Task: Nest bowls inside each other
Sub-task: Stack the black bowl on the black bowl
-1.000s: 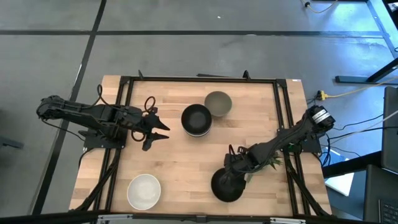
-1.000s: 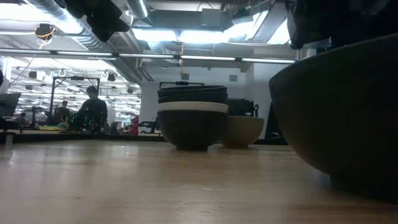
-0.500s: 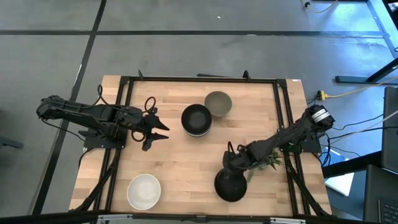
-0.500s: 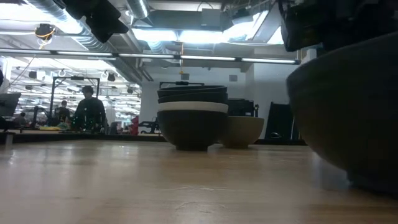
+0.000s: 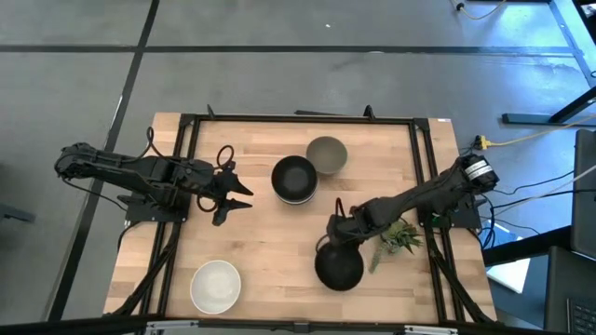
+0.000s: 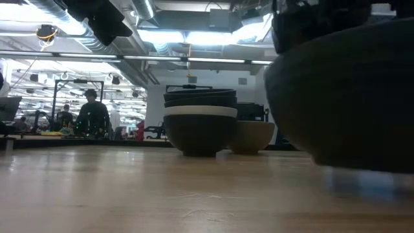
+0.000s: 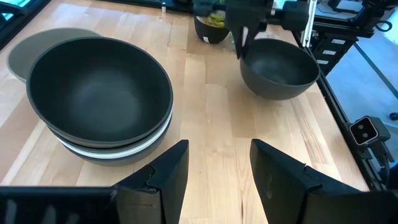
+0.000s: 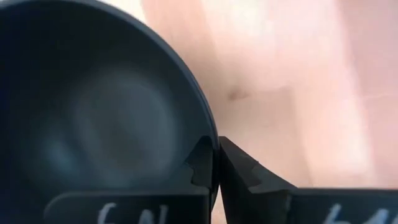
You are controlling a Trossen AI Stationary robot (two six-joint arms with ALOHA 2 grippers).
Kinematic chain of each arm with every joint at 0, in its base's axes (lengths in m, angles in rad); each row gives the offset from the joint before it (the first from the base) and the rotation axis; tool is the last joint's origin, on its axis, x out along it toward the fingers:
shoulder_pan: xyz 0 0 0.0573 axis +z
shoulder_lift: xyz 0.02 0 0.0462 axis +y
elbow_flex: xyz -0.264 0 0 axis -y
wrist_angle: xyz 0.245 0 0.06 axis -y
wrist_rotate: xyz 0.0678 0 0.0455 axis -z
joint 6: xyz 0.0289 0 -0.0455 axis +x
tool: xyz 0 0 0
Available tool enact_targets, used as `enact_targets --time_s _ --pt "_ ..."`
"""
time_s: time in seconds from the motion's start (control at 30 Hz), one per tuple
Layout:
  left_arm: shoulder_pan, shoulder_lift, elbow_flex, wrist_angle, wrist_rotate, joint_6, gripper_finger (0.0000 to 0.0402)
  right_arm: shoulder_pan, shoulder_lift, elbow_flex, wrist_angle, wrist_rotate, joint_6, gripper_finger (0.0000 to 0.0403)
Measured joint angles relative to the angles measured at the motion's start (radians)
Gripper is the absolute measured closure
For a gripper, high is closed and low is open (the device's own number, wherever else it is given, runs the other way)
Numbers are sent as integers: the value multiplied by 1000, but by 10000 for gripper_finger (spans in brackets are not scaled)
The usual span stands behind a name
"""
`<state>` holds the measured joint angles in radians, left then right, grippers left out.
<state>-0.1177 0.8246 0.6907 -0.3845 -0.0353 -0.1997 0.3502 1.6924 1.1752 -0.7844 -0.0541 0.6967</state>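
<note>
My right gripper (image 5: 328, 236) is shut on a glossy black bowl (image 5: 339, 267) at the table's near right. That bowl fills the right of the low view (image 6: 343, 90). A stack of bowls (image 5: 294, 179), black ones with a white one among them, rests on its base at the table's middle far side. A grey-green bowl (image 5: 327, 154) sits beside the stack. A white bowl (image 5: 216, 286) stands alone at the near left. My left gripper (image 5: 238, 195) waits open, left of the stack and pointing at it. My right gripper pinches the black bowl's rim (image 8: 211, 134) on its far side, one finger (image 8: 200, 163) inside the bowl and one (image 8: 241, 171) outside. The fingers slant down onto the rim from the table's far right. In the low view the bowl hangs upright, a little above the table.
A small green plant sprig (image 5: 399, 237) lies right of the held bowl, under my right arm. Black frame rails (image 5: 424, 177) run along the table's sides. Bare wood (image 5: 270, 242) lies between the held bowl, the stack and the white bowl.
My right gripper has gone toward the table's far edge and a little toward its left, taking the black bowl along. In the low view the bowl's base has come up off the table. My left arm has kept still.
</note>
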Motion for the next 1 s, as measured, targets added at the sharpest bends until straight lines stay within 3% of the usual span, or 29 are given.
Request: enact_targets --time_s 0.27,0.57,1.0 --pt "0 0 0 0 0 0 236 -95 -1 207 -179 103 -184 391" --pt "0 0 0 0 0 0 236 -230 -2 422 -170 180 -413 391" --pt "0 0 0 0 0 0 236 -470 -2 499 -162 152 -500 391"
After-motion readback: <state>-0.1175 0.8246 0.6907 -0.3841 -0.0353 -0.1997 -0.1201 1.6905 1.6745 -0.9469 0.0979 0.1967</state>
